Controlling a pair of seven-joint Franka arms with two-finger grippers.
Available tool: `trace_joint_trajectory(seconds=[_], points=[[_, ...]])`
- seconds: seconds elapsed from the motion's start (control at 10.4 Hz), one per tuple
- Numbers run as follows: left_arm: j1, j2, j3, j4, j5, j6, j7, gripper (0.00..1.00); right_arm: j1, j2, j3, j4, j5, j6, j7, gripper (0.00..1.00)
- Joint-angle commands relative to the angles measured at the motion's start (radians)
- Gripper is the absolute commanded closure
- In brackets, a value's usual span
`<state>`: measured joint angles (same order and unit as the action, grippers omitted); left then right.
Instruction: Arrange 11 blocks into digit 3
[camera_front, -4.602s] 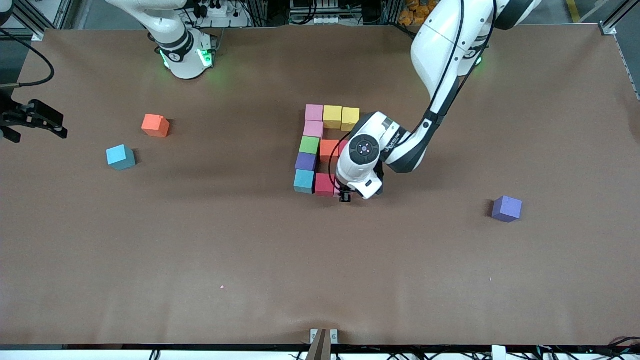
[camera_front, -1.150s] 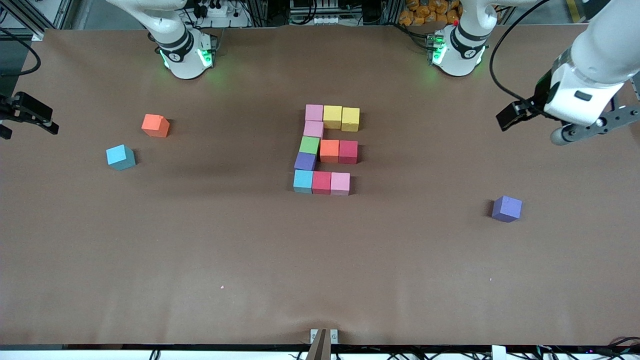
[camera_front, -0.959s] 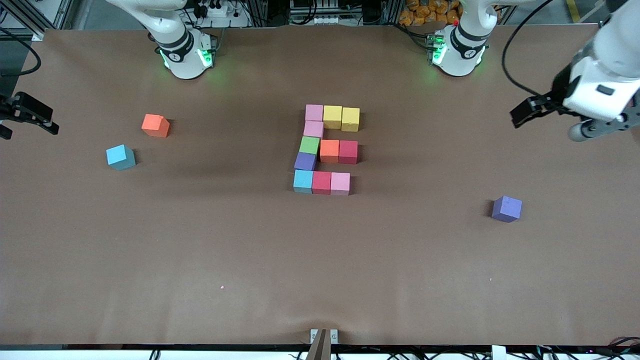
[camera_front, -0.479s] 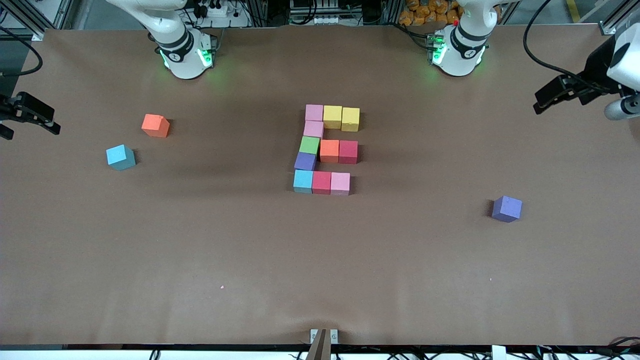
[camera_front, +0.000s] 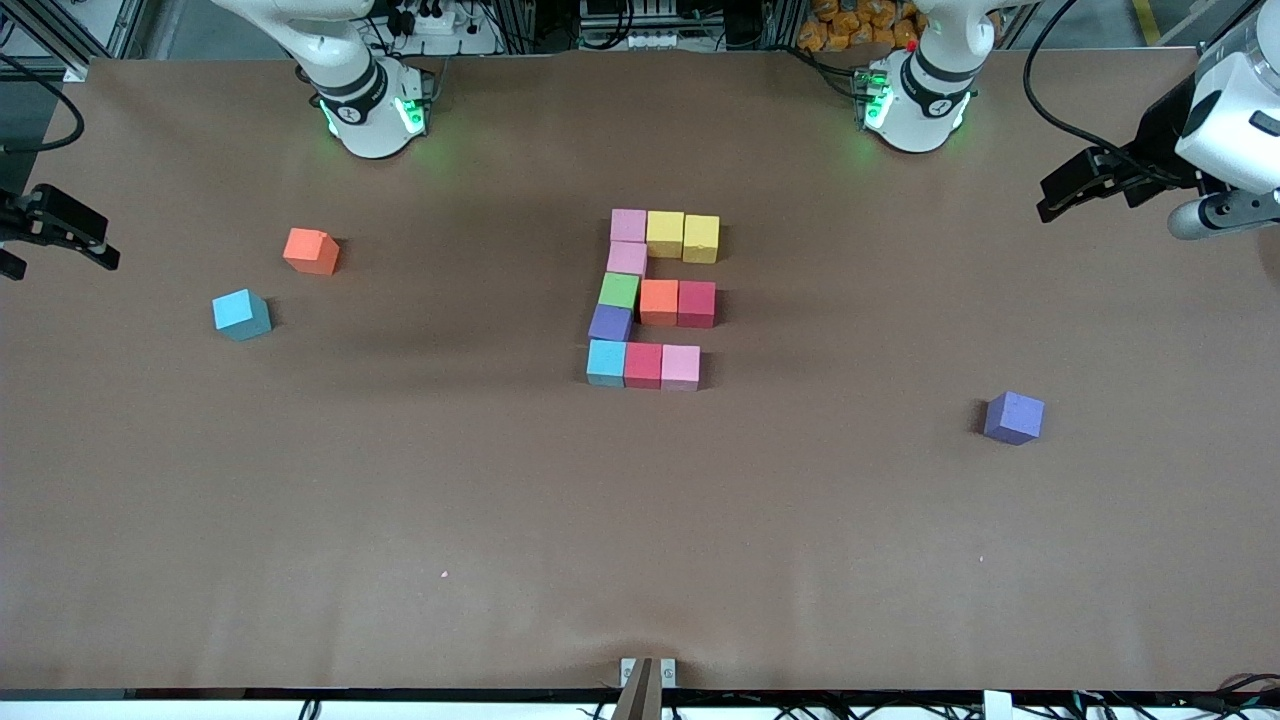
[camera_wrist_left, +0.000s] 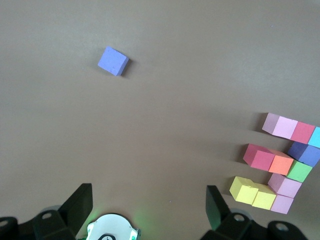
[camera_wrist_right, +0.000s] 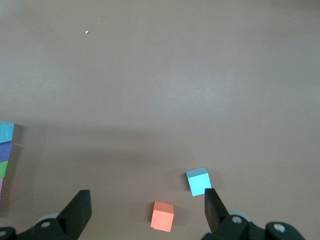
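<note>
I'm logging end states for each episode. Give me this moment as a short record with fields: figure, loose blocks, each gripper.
figure: the digit 3, eleven blocks touching, mid-table, reading as an E from the front view
loose blocks: purple block toward the left arm's end; orange block and cyan block toward the right arm's end, the cyan one nearer the front camera
left gripper: open, empty, over the table's left-arm end
right gripper: open, empty, at the right-arm edge, waiting

The digit 3 (camera_wrist_right: 5, 150) is cut off by the right wrist view's edge, only its cyan-ended side showing.
</note>
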<state>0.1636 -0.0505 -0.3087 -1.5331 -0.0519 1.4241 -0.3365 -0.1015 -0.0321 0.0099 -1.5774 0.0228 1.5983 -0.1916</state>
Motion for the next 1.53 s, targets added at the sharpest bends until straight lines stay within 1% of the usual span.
trace_joint_trajectory(seconds=[0.0,0.1,0.19,0.58,0.77,1.15,1.44], points=[[0.01,-0.035,-0.018,-0.053,0.033,0.064,0.027,0.0,0.0,0.001,-0.002,0.003,0.011,0.002,-0.006,0.0],[0.008,-0.041,-0.024,-0.08,0.059,0.106,0.052,0.0,-0.003,0.003,-0.002,0.005,0.011,0.006,-0.008,0.0],[0.008,-0.039,-0.027,-0.084,0.061,0.116,0.059,0.0,0.002,0.003,-0.001,0.007,0.013,0.006,-0.008,0.0],[0.007,-0.032,-0.05,-0.075,0.148,0.121,0.16,0.0,0.008,0.003,0.001,0.01,0.013,0.02,-0.003,0.0],[0.007,-0.029,-0.05,-0.065,0.179,0.121,0.178,0.0,0.052,0.011,0.001,0.011,-0.009,0.023,-0.003,0.0],[0.008,-0.02,-0.05,-0.064,0.126,0.148,0.166,0.0,0.043,0.015,-0.004,0.007,-0.006,0.006,-0.002,0.0],[0.016,-0.019,-0.044,-0.065,0.047,0.171,0.172,0.0,0.052,0.015,-0.001,0.0,-0.015,-0.006,-0.006,0.0]])
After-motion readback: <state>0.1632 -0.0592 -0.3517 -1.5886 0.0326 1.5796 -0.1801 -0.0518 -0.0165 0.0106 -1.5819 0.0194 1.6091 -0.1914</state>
